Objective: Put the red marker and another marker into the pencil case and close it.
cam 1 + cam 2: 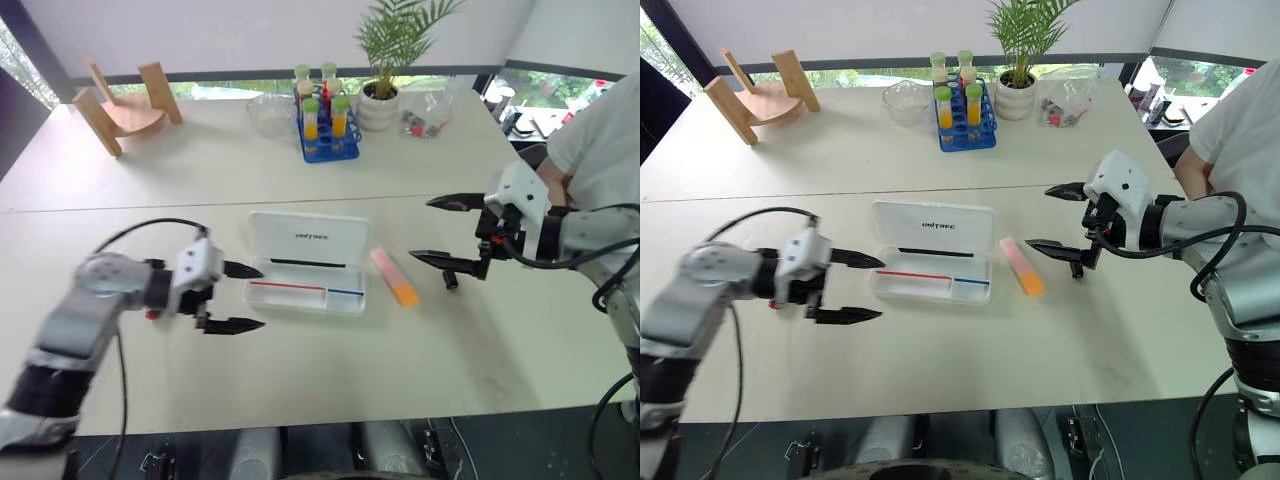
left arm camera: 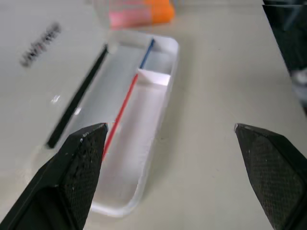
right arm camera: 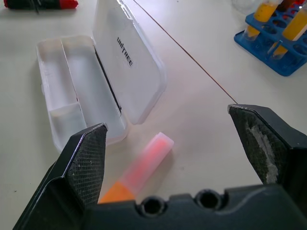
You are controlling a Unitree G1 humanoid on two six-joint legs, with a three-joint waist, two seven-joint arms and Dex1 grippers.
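Note:
The pencil case (image 1: 305, 296) lies open in the middle of the table, its white lid (image 1: 308, 238) raised at the back and its tray empty. My left gripper (image 1: 260, 297) hovers open just left of the tray, with nothing between its fingers. The red marker (image 3: 43, 4) lies on the table left of the case; my left hand covers most of it, leaving a red end (image 1: 150, 314) showing. The pink and orange marker (image 1: 395, 277) lies just right of the case. My right gripper (image 1: 420, 228) stands open above and right of that marker.
A blue rack of tubes (image 1: 328, 125), a glass bowl (image 1: 270, 112), a potted plant (image 1: 380, 100) and a plastic bag (image 1: 425, 120) stand at the back. A wooden stand (image 1: 125, 105) is at the back left. A person in white (image 1: 600, 150) is at the right edge.

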